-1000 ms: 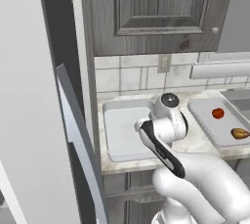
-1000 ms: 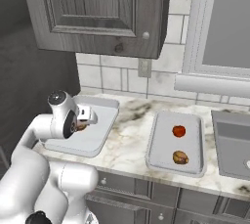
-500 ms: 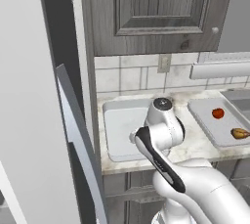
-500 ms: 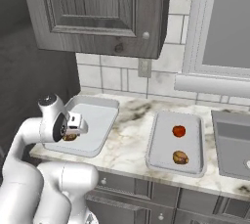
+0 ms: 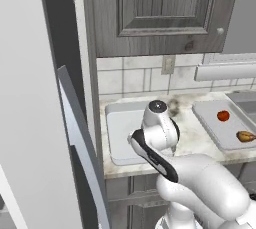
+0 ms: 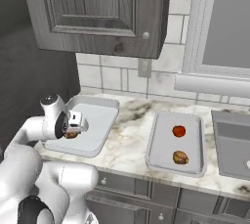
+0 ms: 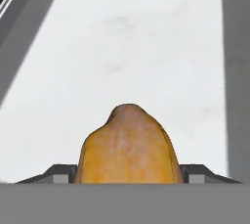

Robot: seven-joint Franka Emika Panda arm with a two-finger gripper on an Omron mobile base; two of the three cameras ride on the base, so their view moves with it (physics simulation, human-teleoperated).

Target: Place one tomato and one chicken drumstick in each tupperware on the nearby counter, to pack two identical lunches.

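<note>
- An orange-brown chicken drumstick (image 7: 128, 145) is held in the two-finger gripper (image 6: 73, 128); the jaws are closed against its sides, as seen in the hand view.
- The drumstick is carried just above the left, empty pale grey rectangular tupperware (image 6: 95, 120) on the white marble-look counter (image 6: 132, 125), over its near edge.
- Risk: a drop from this spot could be made too close to the near rim, so the drumstick could roll onto the rim or the counter. Cause: the gripper is not centred over the tray floor.
- Risk: the rounded drumstick could slip out early if the grip is shallow; grip depth cannot be judged.
- The right grey tupperware (image 6: 161, 147) is already filled with a red tomato (image 6: 178, 131) and a second brown drumstick (image 6: 180, 157); the left one is judged to lack a tomato.
- In the left base view the gripper is hidden behind the white arm (image 5: 160, 133); the held drumstick is shown in the right base view.
- The bare tray floor ahead is shown by the hand view.
</note>
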